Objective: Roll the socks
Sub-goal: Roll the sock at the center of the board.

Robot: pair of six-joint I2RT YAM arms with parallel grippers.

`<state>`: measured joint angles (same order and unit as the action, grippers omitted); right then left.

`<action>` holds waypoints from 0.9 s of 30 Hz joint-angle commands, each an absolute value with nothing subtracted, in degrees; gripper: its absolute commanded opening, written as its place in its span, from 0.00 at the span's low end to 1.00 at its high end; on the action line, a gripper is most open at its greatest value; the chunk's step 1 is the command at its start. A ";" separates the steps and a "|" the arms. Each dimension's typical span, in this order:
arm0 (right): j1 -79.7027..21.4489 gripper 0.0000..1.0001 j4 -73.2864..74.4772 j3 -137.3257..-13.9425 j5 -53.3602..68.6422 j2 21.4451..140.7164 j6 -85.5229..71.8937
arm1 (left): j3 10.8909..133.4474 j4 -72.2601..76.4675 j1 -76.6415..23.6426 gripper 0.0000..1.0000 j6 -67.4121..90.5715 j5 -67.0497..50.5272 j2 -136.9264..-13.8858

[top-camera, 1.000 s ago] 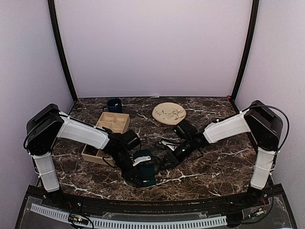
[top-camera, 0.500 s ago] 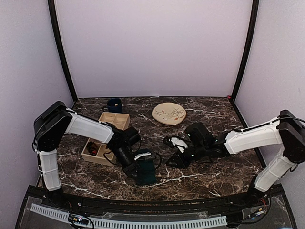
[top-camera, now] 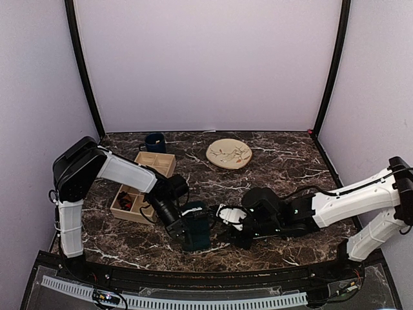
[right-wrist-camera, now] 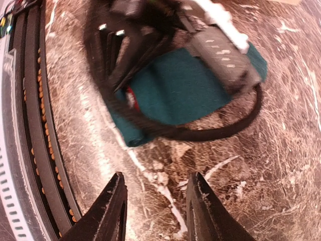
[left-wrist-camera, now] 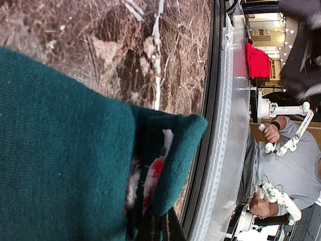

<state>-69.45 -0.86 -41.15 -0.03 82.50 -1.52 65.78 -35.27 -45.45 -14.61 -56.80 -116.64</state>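
Tugging risks unrolling the teal sock (top-camera: 200, 240), lying near the front of the table (top-camera: 284, 174) and pinched by the left gripper (top-camera: 191, 226), while the right gripper (right-wrist-camera: 156, 201) hovers wide, empty, beside it.

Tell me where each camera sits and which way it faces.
Top external: above and behind the bases, looking down on the table; both arms show, left end effector at the teal sock, right end effector beside it.
Left wrist: pressed close to the sock, facing the table's near edge; little of the arm shows.
Right wrist: low over the table, facing the sock; its two fingers frame the bottom.
Shared: all see the teal sock.
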 commanded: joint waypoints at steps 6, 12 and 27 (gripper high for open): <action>-78.20 0.44 1.69 -47.21 -10.59 89.20 9.30 | 68.17 -39.41 -43.97 0.00 -16.95 -59.48 -118.52; -80.18 0.49 2.50 -50.87 -13.82 95.10 14.73 | 68.62 -40.15 -43.86 0.00 -17.51 -60.00 -119.97; -82.75 0.46 1.24 -54.33 -19.57 102.89 24.48 | 70.70 -42.72 -43.62 0.00 -19.08 -61.50 -122.50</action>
<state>-81.60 2.61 -52.49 -17.56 101.84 21.21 69.49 -40.66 -43.99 -17.50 -60.95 -121.60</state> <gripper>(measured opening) 0.468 0.029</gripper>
